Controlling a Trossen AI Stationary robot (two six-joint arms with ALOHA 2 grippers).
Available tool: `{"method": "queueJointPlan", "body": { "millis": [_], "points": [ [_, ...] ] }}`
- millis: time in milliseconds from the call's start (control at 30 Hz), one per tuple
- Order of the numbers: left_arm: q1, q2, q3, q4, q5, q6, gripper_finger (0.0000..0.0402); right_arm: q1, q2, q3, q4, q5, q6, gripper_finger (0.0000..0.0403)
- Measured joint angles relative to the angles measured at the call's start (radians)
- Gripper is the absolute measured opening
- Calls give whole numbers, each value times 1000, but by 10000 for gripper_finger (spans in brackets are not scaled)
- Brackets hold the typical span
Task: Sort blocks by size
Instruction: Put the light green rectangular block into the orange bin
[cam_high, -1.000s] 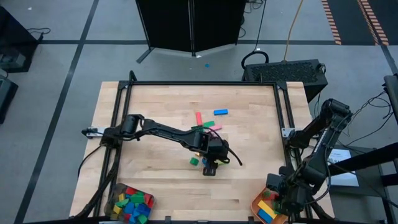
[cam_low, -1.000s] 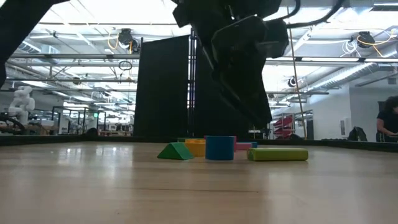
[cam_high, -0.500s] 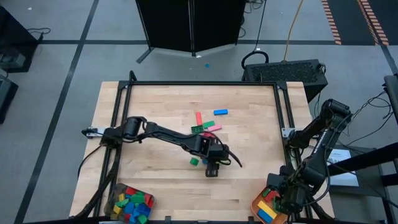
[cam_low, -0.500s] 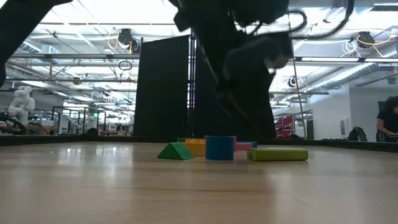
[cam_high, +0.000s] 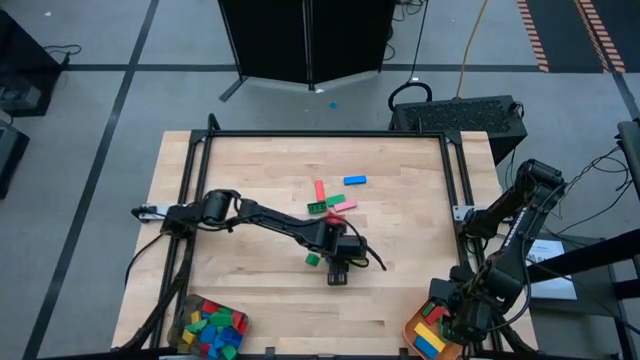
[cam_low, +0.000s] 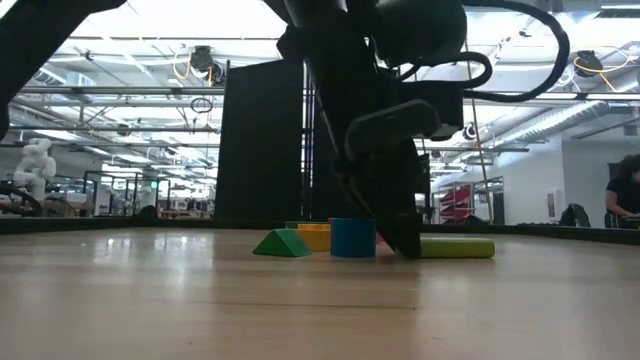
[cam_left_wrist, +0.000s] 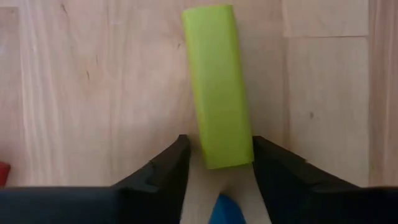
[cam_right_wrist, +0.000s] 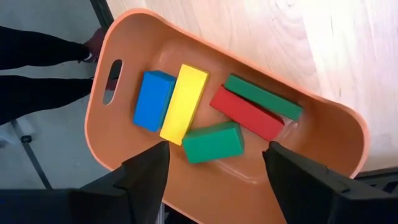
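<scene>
The left gripper (cam_left_wrist: 219, 163) was down at the table (cam_high: 250, 290) near its middle, its fingers (cam_left_wrist: 166, 167) apart on either side of one end of a long lime block (cam_left_wrist: 216, 84); whether the pads touched it could not be told. The rest of the block stretched away from the gripper, flat on the wood. The right gripper (cam_right_wrist: 214, 171) hung over the orange tray (cam_right_wrist: 124, 50) at the near right corner, fingers apart, above five long blocks (cam_right_wrist: 186, 102) lying in it.

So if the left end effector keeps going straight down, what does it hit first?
The table, on either side of the long lime-green block. The left end effector points down at it with a finger on each side of its near end, so the fingers would likely reach the table.
</scene>
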Motion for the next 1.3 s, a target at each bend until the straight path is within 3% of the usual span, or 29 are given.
{"method": "queueJointPlan", "body": {
  "millis": [200,433,700,867,1000,1100,1300],
  "points": [
    [-2,-2,-2,35,-5,-1,88,0,0,0,0,37,0,254],
    [-3,-25,-6,21,-7,-9,85,0,-11,0,0,176,-2,254],
    [-7,-161,-6,-18,-41,-51,85,0,-82,0,-2,506,26,254],
    [-17,-263,-5,-13,-131,-52,85,-9,-115,0,-25,798,243,254],
    [-31,-325,-5,-13,-232,-43,85,-62,-137,0,-99,786,523,254],
    [-41,-359,-5,-9,-282,-22,85,-95,-148,-1,-141,799,640,254],
    [-53,-365,-5,-16,-300,-19,85,-206,-199,-1,-131,863,566,254]
  ]
}}
